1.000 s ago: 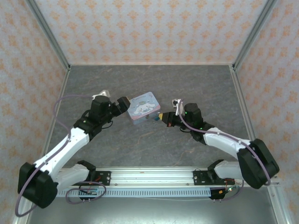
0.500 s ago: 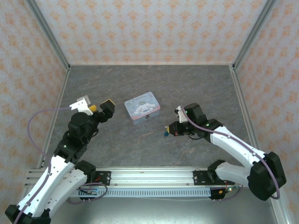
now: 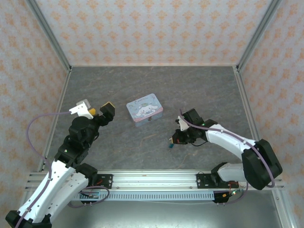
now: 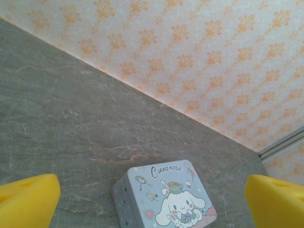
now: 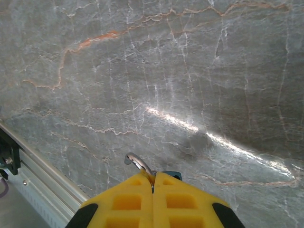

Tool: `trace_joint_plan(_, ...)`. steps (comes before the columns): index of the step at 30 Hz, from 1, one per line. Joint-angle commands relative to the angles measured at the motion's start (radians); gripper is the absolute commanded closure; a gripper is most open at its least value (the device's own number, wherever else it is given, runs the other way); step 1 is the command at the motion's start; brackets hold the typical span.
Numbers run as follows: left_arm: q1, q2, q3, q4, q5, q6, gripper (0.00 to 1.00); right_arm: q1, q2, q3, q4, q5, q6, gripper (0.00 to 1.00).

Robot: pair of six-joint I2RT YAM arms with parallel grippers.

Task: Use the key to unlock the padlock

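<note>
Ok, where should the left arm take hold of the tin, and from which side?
Probably across its two long side walls, the narrower span. The tin lies flat, lid up, a short end roughly toward the open left gripper, so come low from its left with one of the fingers along each long wall.

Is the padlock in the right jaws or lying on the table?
In the jaws: the right gripper is shut on the padlock, whose shackle and teal body poke out past the tips.
</note>
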Motion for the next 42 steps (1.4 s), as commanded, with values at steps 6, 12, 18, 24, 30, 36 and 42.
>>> trace_joint_plan(6, -0.007, -0.007, -0.011, -0.019, -0.022, 0.003, 0.0, -0.006, 0.055, -0.001, 0.045, 0.043, -0.006, 0.93)
trace_joint_plan(12, -0.009, -0.002, -0.001, -0.026, -0.026, 0.013, 0.0, -0.014, 0.029, 0.023, 0.022, 0.096, -0.019, 0.75)
trace_joint_plan(18, -0.008, -0.001, 0.032, -0.044, -0.039, 0.046, 0.0, -0.021, -0.092, 0.071, -0.047, 0.235, -0.049, 0.6)
trace_joint_plan(24, -0.008, -0.01, 0.052, -0.029, -0.096, 0.106, 0.0, -0.021, -0.278, 0.119, -0.084, 0.468, -0.106, 0.45)
trace_joint_plan(30, -0.008, -0.013, 0.015, 0.088, -0.154, 0.234, 0.0, -0.022, -0.465, 0.074, 0.036, 0.711, -0.188, 0.29)
trace_joint_plan(36, -0.008, -0.009, -0.078, 0.235, -0.203, 0.406, 0.0, -0.022, -0.534, -0.001, 0.139, 0.934, -0.308, 0.08)
trace_joint_plan(42, -0.005, 0.055, -0.098, 0.217, -0.27, 0.532, 0.0, -0.078, -0.536, -0.158, 0.361, 1.119, -0.402, 0.01)
